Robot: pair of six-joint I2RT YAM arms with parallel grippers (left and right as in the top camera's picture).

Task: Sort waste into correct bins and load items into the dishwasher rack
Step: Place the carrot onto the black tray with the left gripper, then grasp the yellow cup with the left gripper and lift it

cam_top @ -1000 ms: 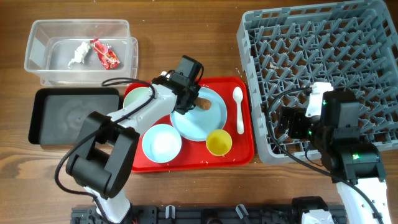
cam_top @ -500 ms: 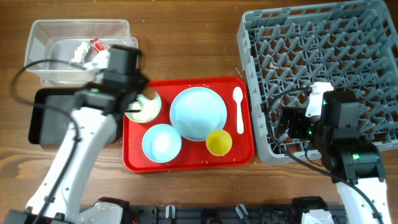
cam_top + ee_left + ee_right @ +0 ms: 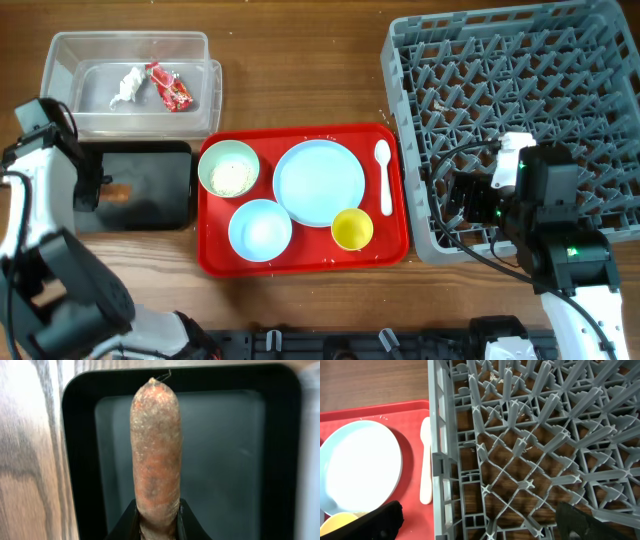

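Observation:
My left gripper [image 3: 157, 522] is shut on the brown sausage-shaped food piece [image 3: 156, 450] and holds it over the black tray [image 3: 225, 460]. In the overhead view the sausage [image 3: 116, 192] is above the left part of the black tray [image 3: 160, 190]. The clear tub [image 3: 65, 60] holds the crumpled tissue [image 3: 127, 86] and the red wrapper [image 3: 171, 89]. The pale green bowl [image 3: 229, 167] holds rice-like crumbs. The blue plate [image 3: 319, 182], blue bowl [image 3: 260, 229], yellow cup [image 3: 352, 229] and white spoon [image 3: 384, 176] lie on the red tray. My right gripper [image 3: 480, 525] is open and empty over the grey rack [image 3: 520, 110].
The red tray [image 3: 392, 250] lies between the black tray and the rack. The rack's left wall [image 3: 437, 450] stands right next to the red tray's right edge. My left arm [image 3: 40, 180] reaches along the table's left edge.
My left arm has swung left from the red tray with the sausage and now holds it over the black tray. The right arm has not moved.

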